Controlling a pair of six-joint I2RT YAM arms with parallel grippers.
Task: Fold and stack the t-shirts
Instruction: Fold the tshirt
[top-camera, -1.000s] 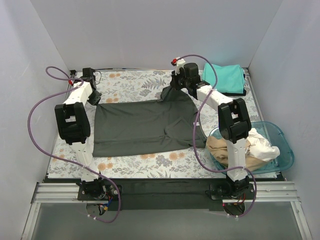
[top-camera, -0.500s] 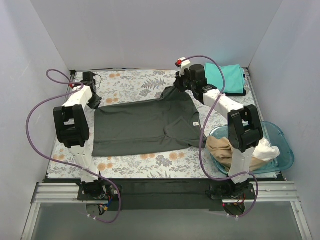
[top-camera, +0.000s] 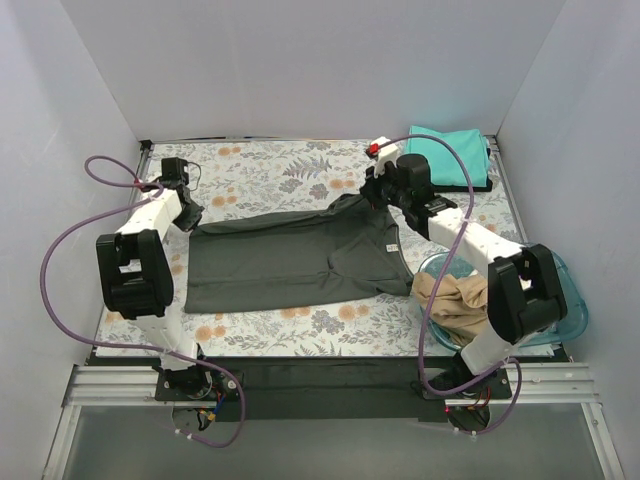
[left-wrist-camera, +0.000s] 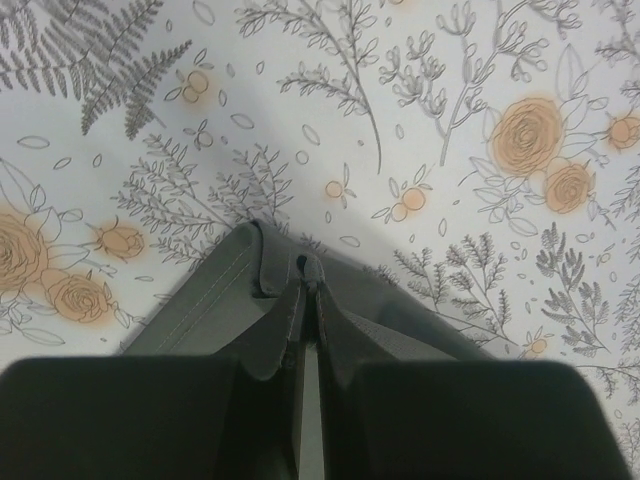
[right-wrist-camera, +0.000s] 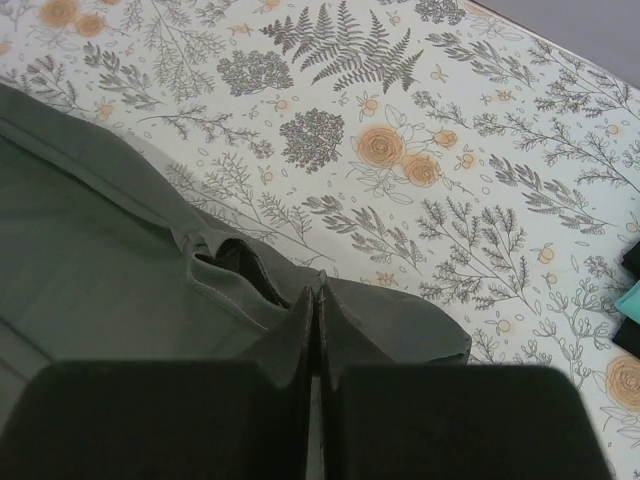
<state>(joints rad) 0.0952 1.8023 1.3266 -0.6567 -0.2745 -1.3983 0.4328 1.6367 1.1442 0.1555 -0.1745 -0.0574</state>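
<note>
Our left gripper (left-wrist-camera: 308, 275) and right gripper (right-wrist-camera: 312, 292) have drawn the far edge of the dark grey shirt (top-camera: 300, 255) nearer, each clamped tight on a corner. It lies mid-table, long axis left-right, neck end toward the basin (top-camera: 572, 300) with the tan shirt (top-camera: 455, 300); the teal shirt (top-camera: 450, 150) sits far right.

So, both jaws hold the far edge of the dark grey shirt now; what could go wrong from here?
Each pair of jaws pinches only a little edge of the dark grey shirt, so it may slip out. Its right side is rumpled near the neck label, so the fold may come out uneven.
</note>
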